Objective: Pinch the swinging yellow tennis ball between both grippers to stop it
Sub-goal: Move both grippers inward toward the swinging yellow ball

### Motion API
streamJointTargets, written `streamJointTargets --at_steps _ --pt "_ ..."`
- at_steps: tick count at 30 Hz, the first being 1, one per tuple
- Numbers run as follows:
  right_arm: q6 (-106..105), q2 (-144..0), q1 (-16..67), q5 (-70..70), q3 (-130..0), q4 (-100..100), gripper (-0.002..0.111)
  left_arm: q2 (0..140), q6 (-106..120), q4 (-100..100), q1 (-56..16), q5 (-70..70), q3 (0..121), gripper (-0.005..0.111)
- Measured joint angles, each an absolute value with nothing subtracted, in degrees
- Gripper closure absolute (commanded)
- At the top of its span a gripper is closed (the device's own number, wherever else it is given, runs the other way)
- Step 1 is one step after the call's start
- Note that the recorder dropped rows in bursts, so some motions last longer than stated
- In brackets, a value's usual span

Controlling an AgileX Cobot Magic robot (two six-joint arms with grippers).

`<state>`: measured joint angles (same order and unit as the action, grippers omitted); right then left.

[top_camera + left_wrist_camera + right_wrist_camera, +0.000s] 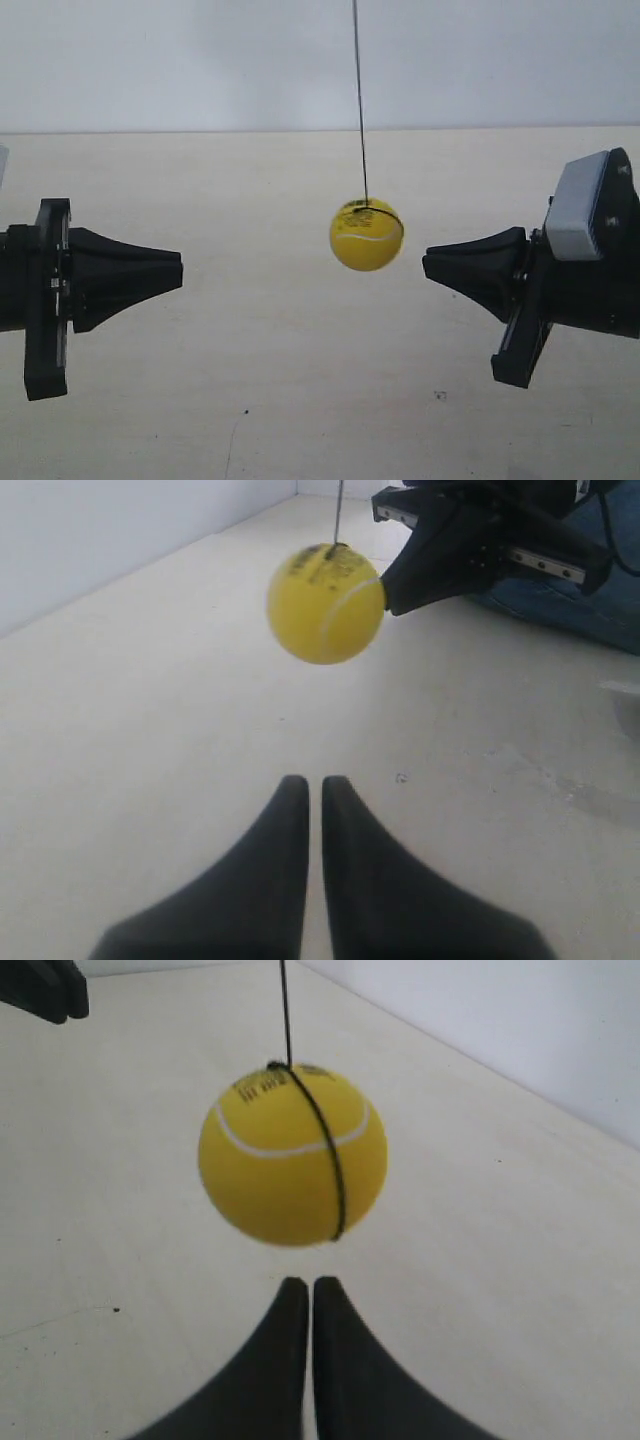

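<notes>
1. The yellow tennis ball (pixel 366 235) is hanging on a thin dark string (pixel 360 100) that is running up toward 12 o'clock and leaning slightly off vertical. It is floating clear above the pale worktop (pixel 300 400), right of the exterior view's centre.
2. The left tool (pixel 308 780) is showing its two fingers pressed together with only a hairline slit between them, and it is gripping nothing. The ball (pixel 326 604) is sitting well out ahead of its tip.
3. The right tool (pixel 304 1282) is likewise showing its fingers together on nothing. The ball (pixel 292 1155) is looming large and close in front of it.
4. Going by those distances, I am taking the arm at the exterior view's right to be the right tool (pixel 425 265), with the ball just beside its tip at 9 o'clock and a narrow gap showing. The left tool (pixel 180 272) is standing well apart, with the ball at its 3 o'clock.
5. Both cone tips are pointing inward at roughly ball height, so the lining-up is looking largely done.
6. The pinch itself is not yet happening, since neither tip is touching the ball.
7. As I am judging it, what is left is closing both gaps, the left one being much the larger, until the ball is being squeezed between the tips.
8. Whether the ball is swinging is not showing in one moment.
</notes>
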<state>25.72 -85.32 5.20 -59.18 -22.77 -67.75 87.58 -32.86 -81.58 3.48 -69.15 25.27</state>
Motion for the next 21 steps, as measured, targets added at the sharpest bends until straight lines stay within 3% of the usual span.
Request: streamJointTargets --at_steps 21 --pt "27.03 -85.32 5.2 -61.92 -23.36 -69.68 0.108 92.96 -32.91 -84.11 3.48 -69.39 28.2 0.102"
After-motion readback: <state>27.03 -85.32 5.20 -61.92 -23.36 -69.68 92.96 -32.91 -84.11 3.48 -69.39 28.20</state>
